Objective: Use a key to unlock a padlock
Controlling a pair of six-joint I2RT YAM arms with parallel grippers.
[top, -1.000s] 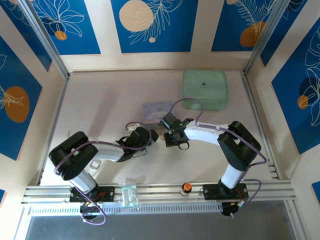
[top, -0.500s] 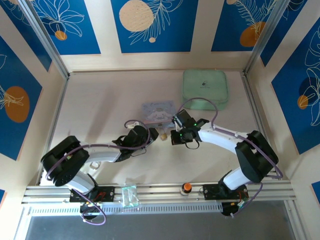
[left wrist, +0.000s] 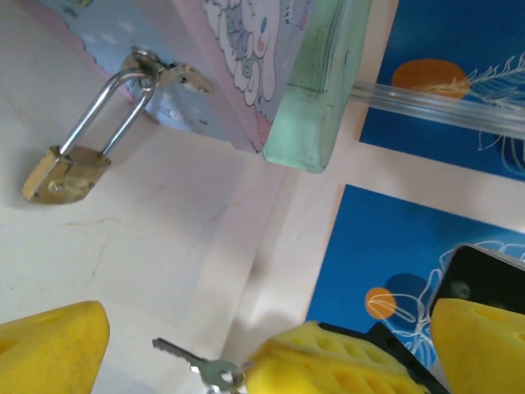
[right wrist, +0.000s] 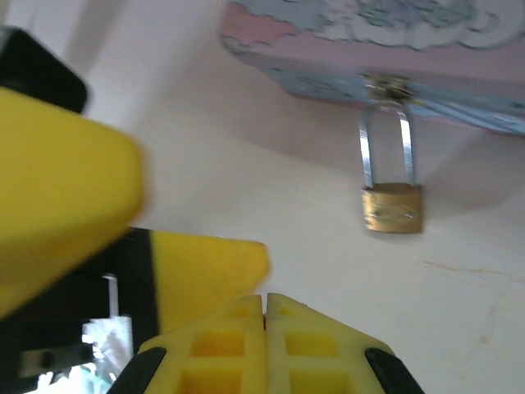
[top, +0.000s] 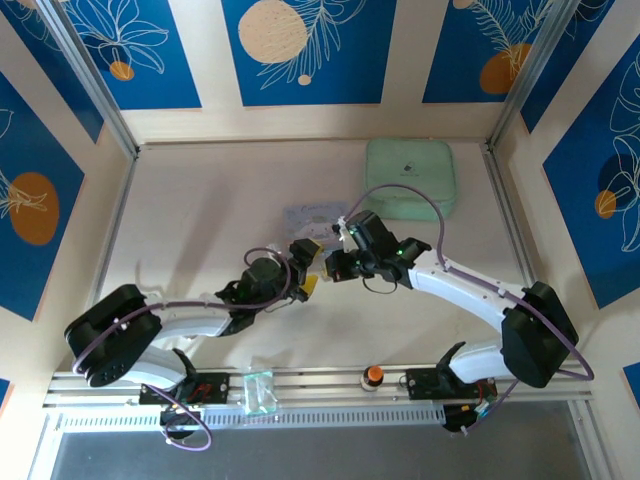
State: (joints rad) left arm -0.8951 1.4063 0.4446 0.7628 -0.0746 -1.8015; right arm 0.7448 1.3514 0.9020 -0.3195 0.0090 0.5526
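Note:
The brass padlock (left wrist: 66,174) lies on the table, its silver shackle (left wrist: 111,111) hooked through the hasp of the blue cartoon tin (left wrist: 246,49). In the right wrist view the padlock (right wrist: 393,208) hangs from the tin (right wrist: 385,37). My right gripper (right wrist: 264,305) is shut; the left wrist view shows the small silver key (left wrist: 190,362) sticking out of its yellow fingers (left wrist: 328,361), blade toward the padlock. My left gripper (left wrist: 271,328) stands open around them, one finger (left wrist: 49,345) to the left. From above, both grippers (top: 303,268) (top: 335,262) meet just below the tin (top: 315,214).
A pale green case (top: 410,178) lies at the back right, a small gap to the right of the tin. An orange-topped knob (top: 373,375) and a small clear block (top: 258,388) sit on the front rail. Blue patterned walls enclose the table.
Both elbows have moved outward and back toward the front rail. The right gripper swung up and left to meet the left gripper just below the tin.

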